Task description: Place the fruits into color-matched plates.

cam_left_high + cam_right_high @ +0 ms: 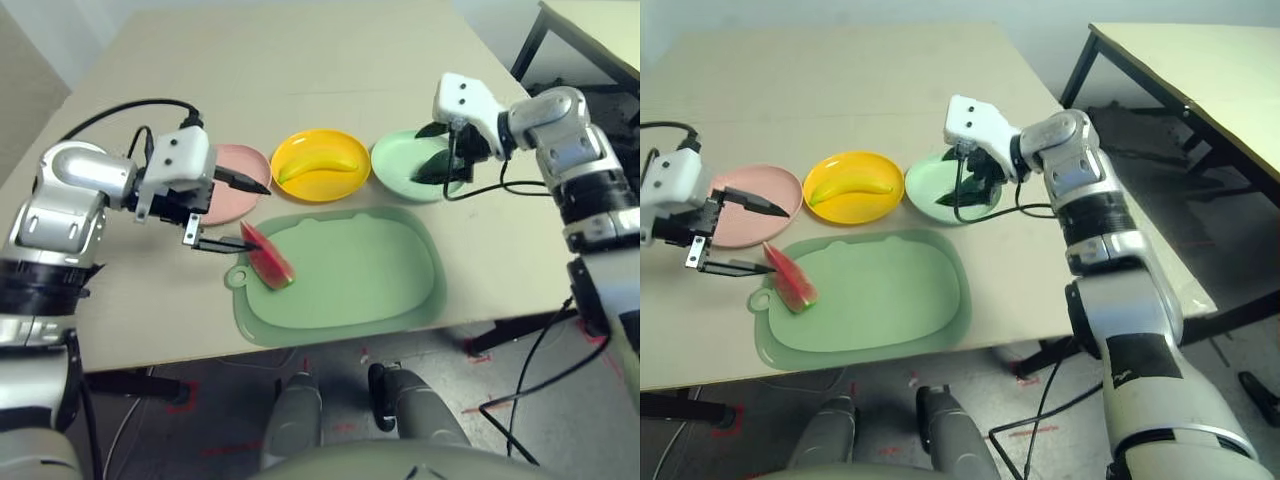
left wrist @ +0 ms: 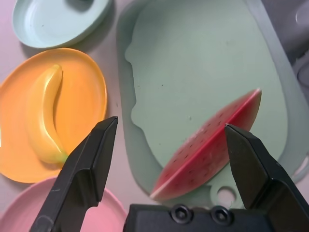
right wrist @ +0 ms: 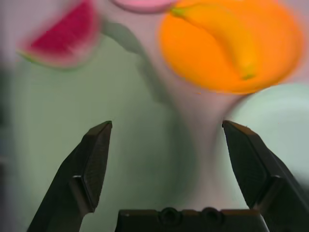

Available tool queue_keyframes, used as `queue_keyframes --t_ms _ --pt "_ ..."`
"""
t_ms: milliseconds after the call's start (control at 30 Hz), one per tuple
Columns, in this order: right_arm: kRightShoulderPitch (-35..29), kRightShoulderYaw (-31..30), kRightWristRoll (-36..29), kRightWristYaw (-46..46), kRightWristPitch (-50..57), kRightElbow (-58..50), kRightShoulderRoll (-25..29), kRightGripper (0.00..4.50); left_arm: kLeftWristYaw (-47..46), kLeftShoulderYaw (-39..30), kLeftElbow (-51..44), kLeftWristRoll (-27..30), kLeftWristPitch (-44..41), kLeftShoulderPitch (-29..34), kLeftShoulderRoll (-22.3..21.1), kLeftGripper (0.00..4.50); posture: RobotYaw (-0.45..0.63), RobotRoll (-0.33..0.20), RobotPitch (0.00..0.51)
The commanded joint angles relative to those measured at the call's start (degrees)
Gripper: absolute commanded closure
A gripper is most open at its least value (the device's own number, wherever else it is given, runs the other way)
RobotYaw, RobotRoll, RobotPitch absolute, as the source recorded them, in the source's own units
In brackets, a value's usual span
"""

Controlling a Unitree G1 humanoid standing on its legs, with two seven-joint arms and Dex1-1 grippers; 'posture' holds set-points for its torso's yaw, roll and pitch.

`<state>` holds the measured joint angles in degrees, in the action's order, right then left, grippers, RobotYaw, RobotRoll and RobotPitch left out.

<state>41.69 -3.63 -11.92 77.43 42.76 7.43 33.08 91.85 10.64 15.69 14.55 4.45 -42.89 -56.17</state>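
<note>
Watermelon [image 1: 268, 258] sits on the green mat [image 1: 350, 270], the banana [image 1: 318, 163] on its yellow plate [image 1: 320, 188] beyond that mat, and each end effector, left [image 1: 258, 217] and right [image 3: 167, 124], is wide open, holding nothing.

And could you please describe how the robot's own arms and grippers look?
Both arms are silver with black bands and loose black cables. Each ends in a white housing with small dark dots, carrying a black gripper, left and right, with two tapered fingers.
</note>
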Motion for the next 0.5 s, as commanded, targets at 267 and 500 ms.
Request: queue_keyframes --t_ms 267,500 --pt "-30.2 9.7 -14.1 -13.2 -13.0 -23.6 -15.9 0.05 0.7 19.1 12.9 1.2 17.3 -11.4 -2.4 0.0 0.01 0.0 0.126" --pt "-36.2 2.7 -6.1 -6.4 -47.5 -10.3 -15.2 0.05 0.7 26.8 15.2 2.4 21.9 -15.2 -0.5 0.0 0.0 0.0 0.119"
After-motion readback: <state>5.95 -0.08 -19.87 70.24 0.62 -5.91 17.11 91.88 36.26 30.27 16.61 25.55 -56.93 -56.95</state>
